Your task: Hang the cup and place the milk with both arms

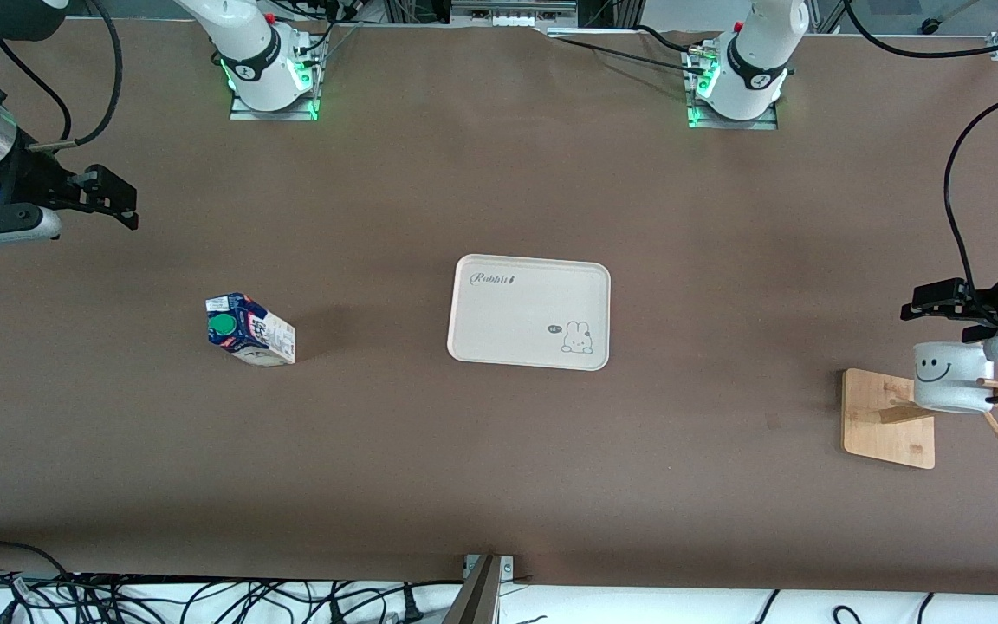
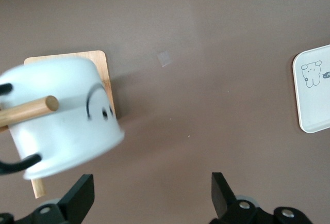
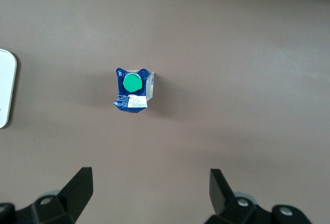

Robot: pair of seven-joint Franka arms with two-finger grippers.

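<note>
Nearest the front camera, at the left arm's end of the brown worktop [image 1: 499, 477], stands a light wooden rack with a flat square base [image 1: 884, 420] and round pegs. The small white mug with a black loop handle and a black smiley face [image 1: 948, 377] hangs on one wooden peg [image 2: 31, 109] above that base, the peg running through its handle, the mug tipped on its side.

The left arm's black two-finger hand [image 1: 941, 305] is in the air just beside the mug, over the worktop at that end; its fingers [image 2: 80, 197] stand wide apart and hold nothing, clear of the mug.

Farther from the camera, in the middle of the worktop, lies a cream rectangular tray with a rabbit drawing and the word "Rabbit" [image 1: 529, 260]; nothing is on it.

Toward the right arm's end, about level with the tray, the small dark blue and white gable-top carton with a round green cap [image 1: 249, 329] stands on the worktop, well apart from the tray.

Farthest back, the right arm's black two-finger hand [image 1: 113, 198] hangs over the bare worktop at its own end, fingers [image 3: 77, 190] spread open and empty.
</note>
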